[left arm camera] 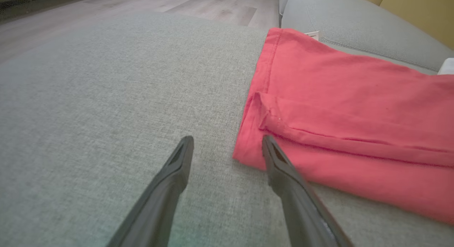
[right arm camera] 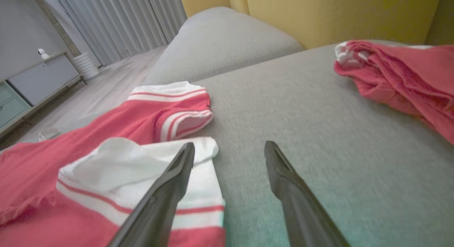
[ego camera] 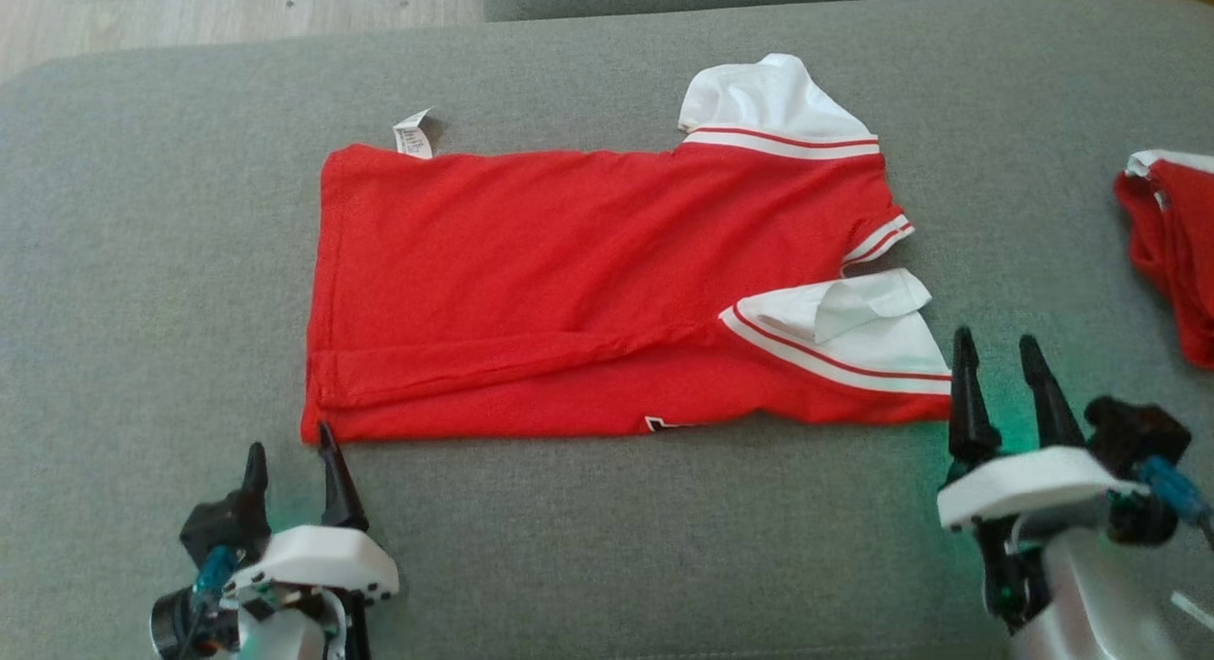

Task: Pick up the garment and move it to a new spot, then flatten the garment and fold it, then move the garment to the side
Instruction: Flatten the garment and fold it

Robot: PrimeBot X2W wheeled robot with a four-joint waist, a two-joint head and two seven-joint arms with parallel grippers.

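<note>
Since both sets of fingers stand wide open and hold nothing, we read this as a gap between folds, not a grasp.

Garment (ego camera: pixel 569 281): red shirt with white sleeves, lying flat and long-ways across the grey sofa cushion (ego camera: pixel 142 262), hem to our left, sleeves to our right. Care label (ego camera: pixel 413 134) pokes out at the far hem corner.

Left fingers (ego camera: pixel 334 475): just beside the near hem corner. In the left wrist view one fingertip sits at the cloth's edge, the other over bare cushion. We can't tell if it touches.

Right fingers (ego camera: pixel 967 394): just beside the near sleeve end. In the right wrist view one finger lies over the white sleeve, the other over cushion.

Progress, as we judge it:
- Pick up and move: looks done, the shirt sits mid-cushion.
- Flatten: mostly done, the body is smooth with only shallow creases.
- Fold: partly done. The near long edge is turned over onto the body, a doubled band shows along it, and the near sleeve lies on top. The far sleeve sticks out unfolded.
- Left: far-side fold, likely a crosswise fold, then the move to the side.

Second red garment (ego camera: pixel 1176 252) lies bunched, well apart at the right edge.
</note>
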